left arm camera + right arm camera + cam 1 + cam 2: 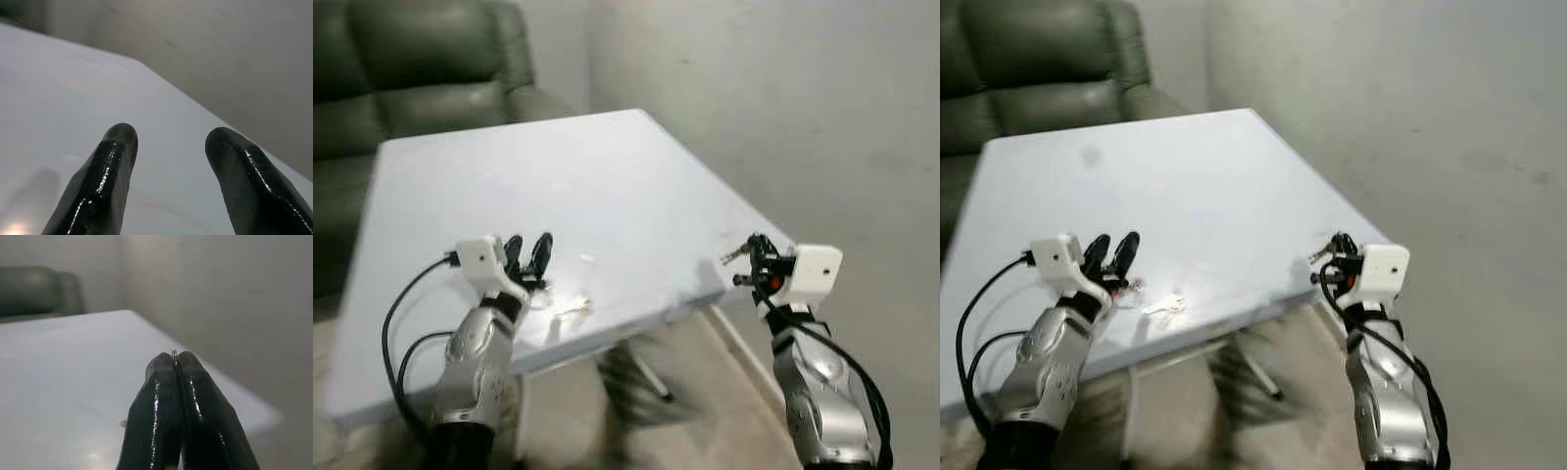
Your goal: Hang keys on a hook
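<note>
Head cam: I've got the right gripper (751, 260) pinched on the keys (737, 255) at the white table's (607, 176) right corner; left gripper (529, 257) hovers over the near edge, another small key (574, 309) beside it. Left wrist: fingers (102, 176) spread apart, holding nothing. Right wrist: fingers pressed together, key ring (174, 354) peeking between the tips

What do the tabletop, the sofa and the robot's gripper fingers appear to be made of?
Tabletop: probably painted or laminated board, smooth pale surface with soft glare.
Sofa: looks like dark green leather or imitation leather, padded with a dull sheen.
Fingers: glossy black rubber or plastic, showing bright highlights.
</note>
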Controlling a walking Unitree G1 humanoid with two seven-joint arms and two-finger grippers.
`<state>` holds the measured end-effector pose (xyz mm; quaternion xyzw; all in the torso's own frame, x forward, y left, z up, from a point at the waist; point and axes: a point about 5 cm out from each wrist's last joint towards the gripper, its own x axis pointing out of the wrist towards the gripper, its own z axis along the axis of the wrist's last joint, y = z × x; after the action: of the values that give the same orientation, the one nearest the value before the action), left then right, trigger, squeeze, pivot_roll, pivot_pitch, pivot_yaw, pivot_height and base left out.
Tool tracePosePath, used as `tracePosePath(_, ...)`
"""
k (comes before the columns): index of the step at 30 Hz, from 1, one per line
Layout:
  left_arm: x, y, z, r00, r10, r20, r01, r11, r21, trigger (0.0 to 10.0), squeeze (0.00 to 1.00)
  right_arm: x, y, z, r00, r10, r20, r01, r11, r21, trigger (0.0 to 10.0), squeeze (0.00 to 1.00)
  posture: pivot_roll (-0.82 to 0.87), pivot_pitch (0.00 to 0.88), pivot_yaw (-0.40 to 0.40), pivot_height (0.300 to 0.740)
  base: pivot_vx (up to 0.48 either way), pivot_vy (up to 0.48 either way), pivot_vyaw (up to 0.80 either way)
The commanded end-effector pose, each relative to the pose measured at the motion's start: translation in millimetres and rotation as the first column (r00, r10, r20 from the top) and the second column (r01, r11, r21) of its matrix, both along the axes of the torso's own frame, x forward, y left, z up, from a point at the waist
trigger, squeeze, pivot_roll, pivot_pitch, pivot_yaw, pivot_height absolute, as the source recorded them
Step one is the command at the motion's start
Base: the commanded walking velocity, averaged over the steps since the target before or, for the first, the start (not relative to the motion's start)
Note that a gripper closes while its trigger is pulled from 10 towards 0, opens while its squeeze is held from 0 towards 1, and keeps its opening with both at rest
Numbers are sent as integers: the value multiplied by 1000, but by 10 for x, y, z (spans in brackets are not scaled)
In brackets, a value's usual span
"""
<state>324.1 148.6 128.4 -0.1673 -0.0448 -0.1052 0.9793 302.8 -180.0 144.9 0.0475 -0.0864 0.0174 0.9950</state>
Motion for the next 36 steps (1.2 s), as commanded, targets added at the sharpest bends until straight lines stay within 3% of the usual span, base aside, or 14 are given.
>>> tracePosePath(1, 9, 54, 41, 1000, 14, 9, -14, 1000, 24, 10000, 0, 7, 25, 51, 1000, 8, 18, -8, 1000, 4, 10000, 0, 53, 0, -29, 740, 0, 0, -781)
tracePosePath(36, 29, 77, 41, 998, 60, -21, -60, 998, -1, 10000, 0, 39, 20, 86, 1000, 17, 16, -17, 1000, -1, 10000, 0, 59, 0, -38, 740, 0, 0, -779)
